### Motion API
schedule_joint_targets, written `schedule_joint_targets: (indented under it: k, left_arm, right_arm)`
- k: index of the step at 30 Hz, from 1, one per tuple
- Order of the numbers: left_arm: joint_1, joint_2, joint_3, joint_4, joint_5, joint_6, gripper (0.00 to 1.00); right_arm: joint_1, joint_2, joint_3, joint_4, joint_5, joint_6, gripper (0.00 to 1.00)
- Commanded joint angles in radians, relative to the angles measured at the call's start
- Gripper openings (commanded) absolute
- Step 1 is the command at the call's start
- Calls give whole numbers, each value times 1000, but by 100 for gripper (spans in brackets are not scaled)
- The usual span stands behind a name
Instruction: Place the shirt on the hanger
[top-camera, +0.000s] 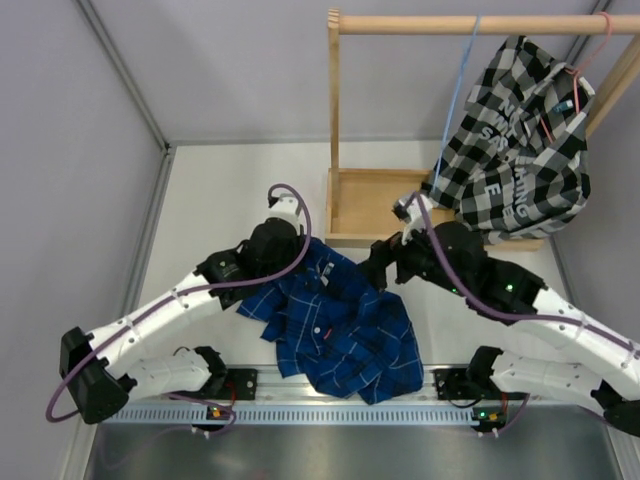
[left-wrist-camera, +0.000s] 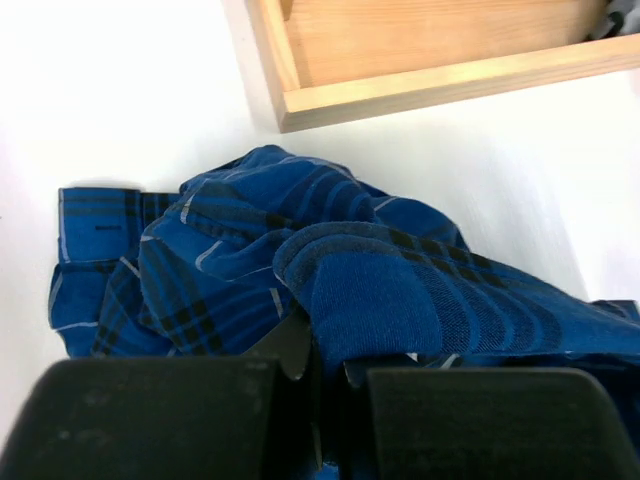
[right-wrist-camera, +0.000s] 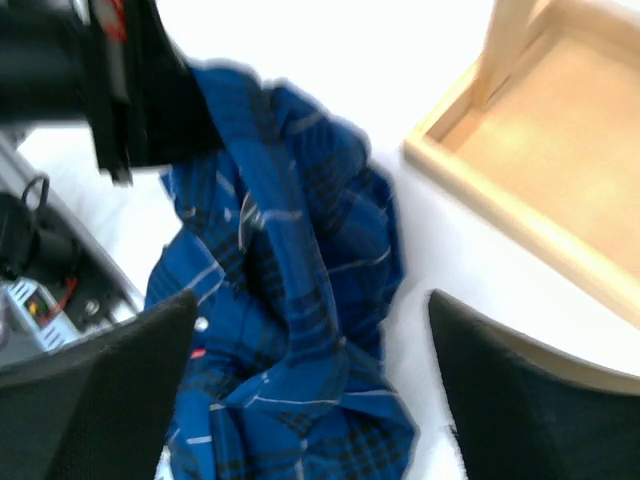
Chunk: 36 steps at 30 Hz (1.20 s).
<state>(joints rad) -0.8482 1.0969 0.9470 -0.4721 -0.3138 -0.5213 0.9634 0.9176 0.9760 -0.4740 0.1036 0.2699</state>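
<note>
Here the shirt (top-camera: 335, 325) lies crumpled on the white table (top-camera: 220, 190) at lower centre of the top view, between the two arms and just below the wooden tray (top-camera: 333, 205) that forms the foot of the clothes rack. It is off the hanger (top-camera: 452, 110), which hangs as a thin light-blue line from the wooden rail (top-camera: 470, 22) in the upper right, well apart from the cloth.

The left gripper (left-wrist-camera: 320, 350) sits at the shirt's upper-left edge. In the left wrist view its fingers (left-wrist-camera: 160, 420) are pressed together, and a rolled fold of blue fabric rises from their tips, apparently pinched between them. This hold probably serves to anchor one corner so that the heap can be lifted or spread.

The right gripper (top-camera: 385, 270) moves over the shirt's upper-right edge. In the right wrist view its fingers (right-wrist-camera: 90, 400) stand wide apart at the two lower corners, with the fabric below and nothing between them. This suggests that it has just opened and is leaving the shirt for the light-blue hanger; the collar cannot be made out in the folds.

Beside the hanger, a black-and-white checked shirt (top-camera: 520, 140) on a pink hanger (top-camera: 590, 50) fills the right end of the rail, leaving the light-blue one as the free target. The threading of the shoulders is judged not yet begun.
</note>
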Motion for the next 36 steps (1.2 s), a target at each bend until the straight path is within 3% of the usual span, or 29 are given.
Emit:
schedule_joint_targets:
  k: [1,5,9,17,21,24,27,28,36]
  left_arm:
    - [6,-23,52,18,48,4,0]
    - [6,-67,21,16,51,24,0]
    - [6,-98,-16,16,81,18,0]
    - [6,-129,-22,-31,131,50,0]
    - [6,-161,-19,-65,98,56,0]
    - [6,-187,-19,-77,68,60,0]
    - [6,-203,-16,-97,45,63,0]
    - [6,-206,-19,-103,42,63,0]
    - [6,-209,-53,-102,13,52,0]
  right_arm:
    - [-11,-97,138,-80,151,15,99]
    - [-12,-166,184,-109,301,45,99]
    - [-20,-132,315,-185,474,36,100]
    - [-187,197,653,-322,615,-75,97]
    - [-354,291,742,-321,472,-86,74]
    - [-380,368,811,-321,456,-116,69]
    - [-416,425,848,-322,441,-127,49]
    - [-417,431,848,-321,441,-127,38]
    - [-436,455,800,-321,493,-159,15]
